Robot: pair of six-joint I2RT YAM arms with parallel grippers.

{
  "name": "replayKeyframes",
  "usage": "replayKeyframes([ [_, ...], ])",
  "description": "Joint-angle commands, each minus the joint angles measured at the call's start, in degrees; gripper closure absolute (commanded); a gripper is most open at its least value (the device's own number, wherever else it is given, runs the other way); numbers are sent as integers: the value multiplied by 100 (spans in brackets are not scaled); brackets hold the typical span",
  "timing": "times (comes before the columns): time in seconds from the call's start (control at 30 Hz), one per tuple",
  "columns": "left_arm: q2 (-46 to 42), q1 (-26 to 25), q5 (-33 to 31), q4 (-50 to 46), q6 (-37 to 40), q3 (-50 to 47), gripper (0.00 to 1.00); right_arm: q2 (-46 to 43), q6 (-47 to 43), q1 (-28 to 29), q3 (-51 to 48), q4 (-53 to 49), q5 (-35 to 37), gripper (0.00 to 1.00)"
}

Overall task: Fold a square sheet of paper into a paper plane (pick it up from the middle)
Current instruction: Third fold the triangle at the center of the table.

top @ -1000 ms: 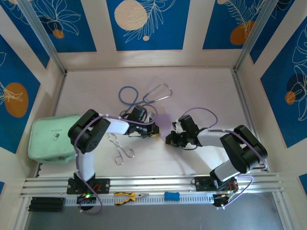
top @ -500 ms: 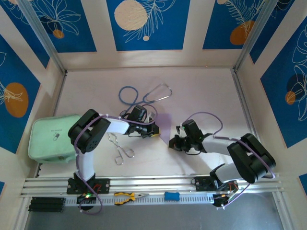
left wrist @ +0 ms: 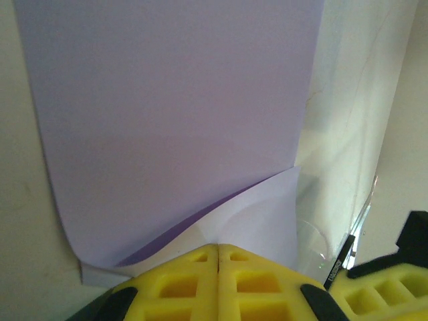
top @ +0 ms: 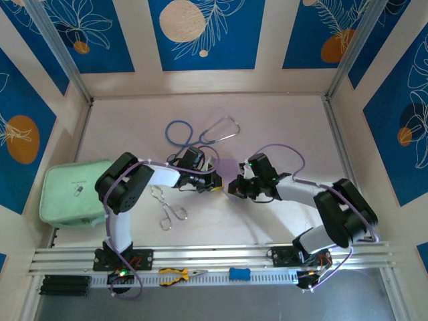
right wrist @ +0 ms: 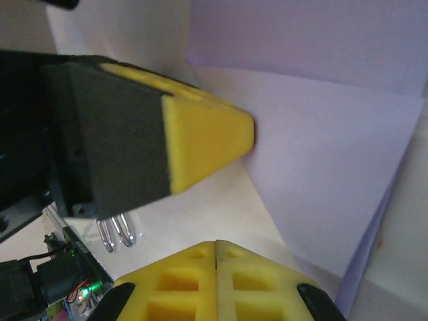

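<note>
Top: the paper point(top: 228, 168) lies mid-table between the left claw point(top: 215, 182) and right claw point(top: 234, 189).

Left wrist: left claw point(left wrist: 218, 247) is closed at the paper's point(left wrist: 174, 120) curled near edge; I cannot tell if it grips.

Right wrist: right claw point(right wrist: 215, 243) is closed and empty, just beside the paper point(right wrist: 321, 174).

No text can be read. A small dark emblem on the mint-green pouch point(top: 70, 192) and tiny white lettering on a black tab point(left wrist: 342, 259) are both illegible.

Paper sheet point(top: 231, 167) right of forceps point(top: 167, 208)
</note>
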Motion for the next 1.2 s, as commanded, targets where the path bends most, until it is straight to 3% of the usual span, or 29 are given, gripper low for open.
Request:
replayKeyframes([
  [0.0,242,-21,-209,-304,44,-111,100,320,-18,2,179,-123,-71,93],
  [0.43,-50,-29,-36,-93,63,-9,100,611,160,-112,-523,189,-42,95],
  [0.57,-337,-154,-108,-166,-4,85,95,598,187,-123,-556,233,-52,95],
  [0.9,-142,-566,-711,-868,-116,451,97,600,220,-150,-603,270,-58,96],
  [1.17,77,-417,-1218,-1203,-91,362,100,591,229,-154,-669,303,-60,97],
])
